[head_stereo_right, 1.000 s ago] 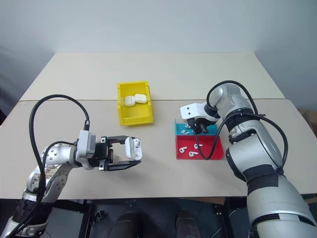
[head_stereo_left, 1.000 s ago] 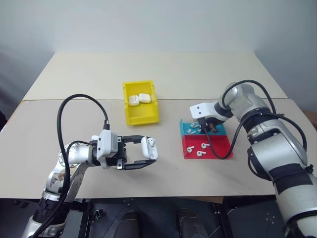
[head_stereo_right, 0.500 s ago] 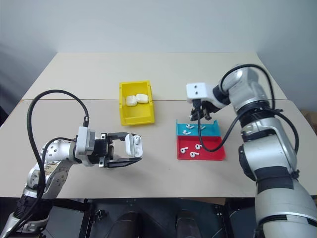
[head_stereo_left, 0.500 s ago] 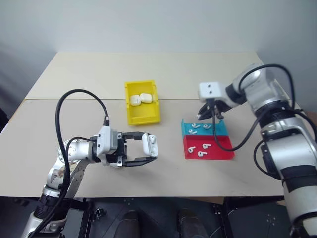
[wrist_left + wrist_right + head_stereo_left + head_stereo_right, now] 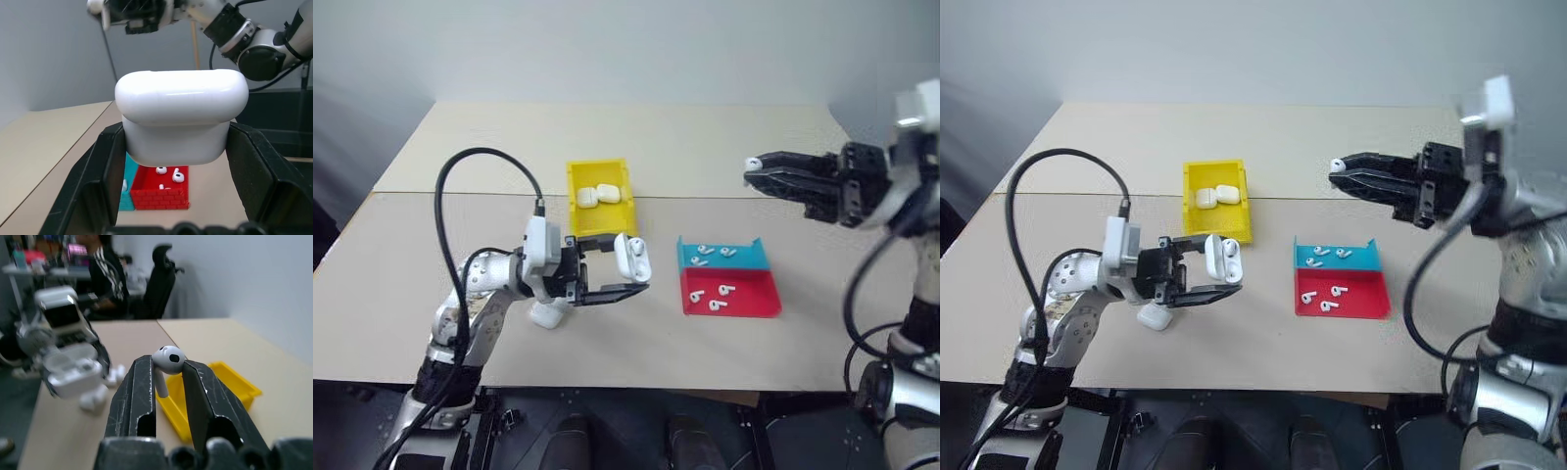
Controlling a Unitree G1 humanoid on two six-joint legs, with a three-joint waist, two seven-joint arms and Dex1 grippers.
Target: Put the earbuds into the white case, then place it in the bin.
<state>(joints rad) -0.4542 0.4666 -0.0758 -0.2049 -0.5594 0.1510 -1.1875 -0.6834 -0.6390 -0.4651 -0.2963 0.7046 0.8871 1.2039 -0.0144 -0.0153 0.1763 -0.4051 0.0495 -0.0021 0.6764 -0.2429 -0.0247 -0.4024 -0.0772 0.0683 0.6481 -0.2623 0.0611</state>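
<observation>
Though unlabelled, white case (image 5: 181, 117) in left end effector (image 5: 628, 273).

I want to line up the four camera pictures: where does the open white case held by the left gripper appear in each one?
Left eye view: white case, at the centre, in front of the yellow bin.
Right eye view: white case, left of centre, again in front of that bin.
Left wrist view: white case, centre, large.
Right wrist view: white case, at the left.
Shared landmark: the yellow bin or the red tray.
</observation>
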